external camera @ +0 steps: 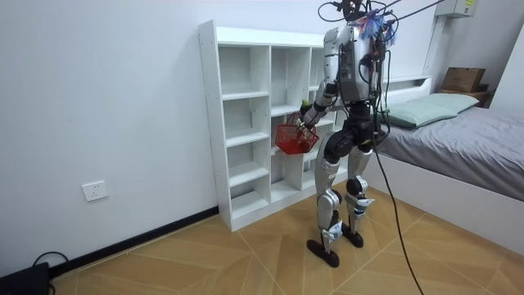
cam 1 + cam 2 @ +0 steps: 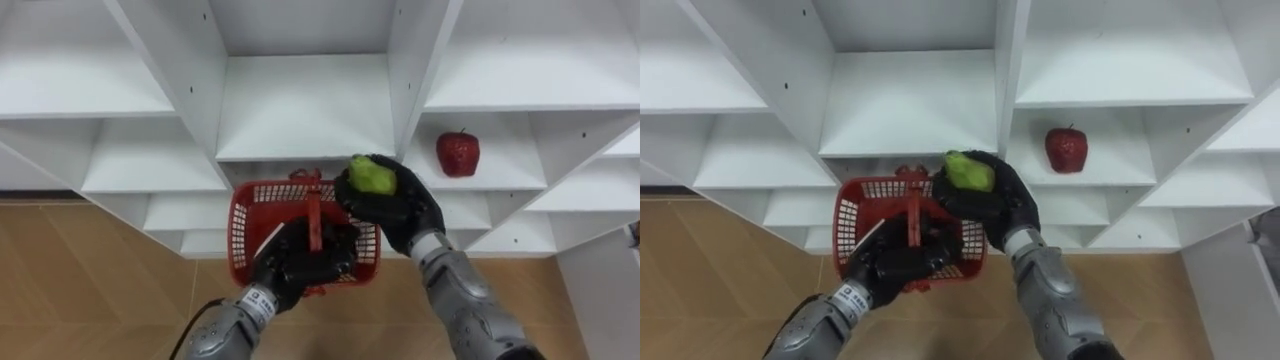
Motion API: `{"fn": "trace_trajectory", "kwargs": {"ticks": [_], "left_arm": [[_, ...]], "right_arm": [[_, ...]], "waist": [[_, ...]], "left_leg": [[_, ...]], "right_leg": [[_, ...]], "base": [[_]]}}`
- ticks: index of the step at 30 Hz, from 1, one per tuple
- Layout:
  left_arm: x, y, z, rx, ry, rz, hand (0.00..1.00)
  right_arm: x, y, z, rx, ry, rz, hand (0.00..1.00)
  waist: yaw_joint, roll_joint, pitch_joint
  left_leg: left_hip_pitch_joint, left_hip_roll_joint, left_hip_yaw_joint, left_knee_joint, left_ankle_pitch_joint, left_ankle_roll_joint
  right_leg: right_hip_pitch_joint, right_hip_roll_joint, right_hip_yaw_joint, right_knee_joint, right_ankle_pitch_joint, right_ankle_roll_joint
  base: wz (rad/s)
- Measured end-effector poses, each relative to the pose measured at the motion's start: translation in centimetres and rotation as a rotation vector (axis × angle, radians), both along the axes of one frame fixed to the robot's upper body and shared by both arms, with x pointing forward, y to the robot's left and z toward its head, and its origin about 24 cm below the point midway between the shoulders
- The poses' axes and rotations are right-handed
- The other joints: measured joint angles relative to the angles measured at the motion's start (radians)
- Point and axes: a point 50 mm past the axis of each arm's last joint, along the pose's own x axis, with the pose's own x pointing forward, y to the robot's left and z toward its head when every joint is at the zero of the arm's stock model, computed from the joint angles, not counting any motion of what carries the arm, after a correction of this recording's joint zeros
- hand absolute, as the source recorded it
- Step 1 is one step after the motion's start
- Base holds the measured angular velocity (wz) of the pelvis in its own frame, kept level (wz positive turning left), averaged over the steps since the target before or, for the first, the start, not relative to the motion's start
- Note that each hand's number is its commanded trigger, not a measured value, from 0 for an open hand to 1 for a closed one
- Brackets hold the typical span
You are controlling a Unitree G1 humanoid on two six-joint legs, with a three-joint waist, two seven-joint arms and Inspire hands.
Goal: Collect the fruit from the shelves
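My left hand (image 2: 300, 262) is curled round the handle of a red mesh basket (image 2: 245, 225) and holds it up in front of the white closet (image 2: 300, 100). Just over the basket's far right corner, my right hand (image 2: 395, 205) grips a green fruit (image 2: 372, 176). A red apple (image 2: 458, 153) rests on the shelf to the right of it. In the room view I stand upright facing the closet (image 1: 246, 123), with the basket (image 1: 295, 139) at waist height.
The closet's upper and left shelves (image 2: 140, 160) are bare. Wooden floor (image 2: 90, 280) lies below. In the room view a bed (image 1: 458, 139) stands to the right behind me, and a wall socket (image 1: 95, 191) is low on the left.
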Motion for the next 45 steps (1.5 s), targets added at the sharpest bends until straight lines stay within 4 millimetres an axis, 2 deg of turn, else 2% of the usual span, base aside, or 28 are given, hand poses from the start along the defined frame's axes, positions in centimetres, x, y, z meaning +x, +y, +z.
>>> {"fn": "trace_trajectory", "kwargs": {"ticks": [5,10,14,19,32,37,45], "left_arm": [[-0.4,0.4,-0.8,0.017,0.048,0.004,1.00],[-0.6,0.4,-1.0,0.019,0.074,0.001,1.00],[-0.7,0.2,-1.1,0.016,0.085,-0.004,1.00],[-0.8,0.2,-1.4,0.043,0.095,-0.026,1.00],[-0.9,0.2,-1.4,0.047,0.098,-0.030,1.00],[-0.7,0.3,-1.2,0.046,0.092,-0.014,1.00],[0.1,0.3,-0.4,0.004,0.065,0.032,1.00]], "right_arm": [[0.1,-0.1,0.0,0.070,0.019,-0.036,1.00],[0.2,0.0,0.2,0.116,0.014,-0.047,1.00],[0.2,0.3,0.2,0.154,0.020,-0.054,1.00],[0.1,0.3,0.2,0.155,0.017,-0.048,1.00],[0.1,0.1,0.0,0.150,0.028,-0.053,1.00],[-0.1,0.1,-0.4,0.144,0.048,-0.064,1.00],[-0.8,0.3,-1.2,0.174,0.094,-0.075,1.00]], "waist": [[-0.001,0.002,0.0012],[-0.003,0.014,0.0084],[-0.007,0.016,0.0098],[-0.008,0.024,0.0084],[-0.010,0.024,0.0078],[-0.026,0.023,0.0077],[-0.029,0.022,0.0077]], "left_leg": [[0.000,0.000,0.001,0.000,0.000,0.000],[-0.005,0.001,0.002,0.000,0.000,0.000],[-0.006,0.001,0.002,0.000,0.000,0.000],[-0.006,0.001,0.002,0.000,0.000,0.000],[-0.001,0.002,0.010,0.002,0.000,0.000],[0.008,0.001,0.012,0.002,0.001,0.001],[0.021,0.001,0.013,0.002,0.001,0.002]], "right_leg": [[0.001,0.001,-0.004,-0.004,0.003,0.000],[0.002,0.002,-0.005,-0.018,0.013,0.002],[0.001,0.002,-0.005,-0.019,0.013,0.002],[0.001,0.003,-0.006,-0.019,0.013,0.002],[0.001,0.001,0.000,-0.011,0.014,0.001],[0.007,0.000,0.002,-0.006,0.014,0.001],[0.022,0.000,0.002,-0.011,0.015,0.003]], "base": [[0.00],[0.00],[0.00],[0.00],[-0.01],[0.00],[0.00]]}}
